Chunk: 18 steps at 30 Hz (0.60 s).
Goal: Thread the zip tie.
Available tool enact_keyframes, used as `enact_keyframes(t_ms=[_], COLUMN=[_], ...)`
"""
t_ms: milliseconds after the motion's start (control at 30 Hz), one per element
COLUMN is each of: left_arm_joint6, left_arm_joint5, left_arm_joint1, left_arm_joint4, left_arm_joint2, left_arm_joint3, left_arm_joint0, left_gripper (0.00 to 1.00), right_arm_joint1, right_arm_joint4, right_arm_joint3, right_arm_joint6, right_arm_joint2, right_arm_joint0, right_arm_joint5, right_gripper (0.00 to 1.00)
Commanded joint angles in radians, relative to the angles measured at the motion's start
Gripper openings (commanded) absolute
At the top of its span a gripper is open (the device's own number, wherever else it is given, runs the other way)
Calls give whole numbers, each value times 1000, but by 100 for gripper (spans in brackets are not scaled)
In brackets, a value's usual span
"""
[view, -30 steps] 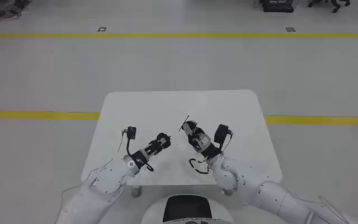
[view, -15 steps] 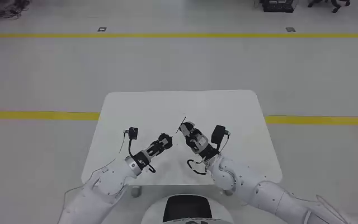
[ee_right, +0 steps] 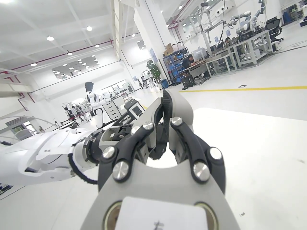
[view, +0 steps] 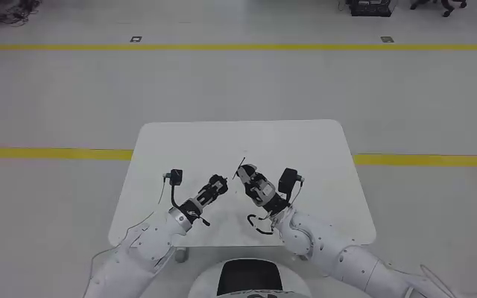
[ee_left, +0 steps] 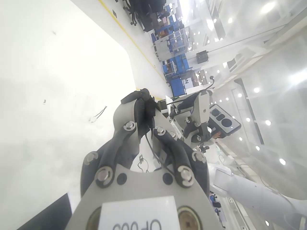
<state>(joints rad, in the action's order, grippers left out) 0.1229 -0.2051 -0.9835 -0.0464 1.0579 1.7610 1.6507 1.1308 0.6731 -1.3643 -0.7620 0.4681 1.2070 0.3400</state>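
The right gripper [view: 245, 179] is closed on the zip tie [view: 240, 166]. The tie's thin black end projects past the fingertips, above the tabletop [view: 298, 141]. The left gripper [view: 218, 182] is near it, tips facing, not touching. Its fingers are pressed together on a dark piece [ee_left: 146, 99]; whether this belongs to the zip tie cannot be determined.

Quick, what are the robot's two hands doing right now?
Left gripper: shut, pinching something black, unclear what.
Right gripper: shut on the zip tie.
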Motion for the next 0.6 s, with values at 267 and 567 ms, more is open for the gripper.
enact_keyframes(t_ms=[267, 567], left_arm_joint6=[0, 0], left_arm_joint5=[0, 0], left_arm_joint1=[0, 0], left_arm_joint4=[0, 0], left_arm_joint2=[0, 0], left_arm_joint3=[0, 0], left_arm_joint0=[0, 0], left_gripper=[0, 0], right_arm_joint1=[12, 22], right_arm_joint4=[25, 40], right_arm_joint3=[5, 15], right_arm_joint6=[17, 16], right_arm_joint2=[26, 33], right_arm_joint0=[17, 21], right_arm_joint5=[0, 0], right_gripper=[0, 0])
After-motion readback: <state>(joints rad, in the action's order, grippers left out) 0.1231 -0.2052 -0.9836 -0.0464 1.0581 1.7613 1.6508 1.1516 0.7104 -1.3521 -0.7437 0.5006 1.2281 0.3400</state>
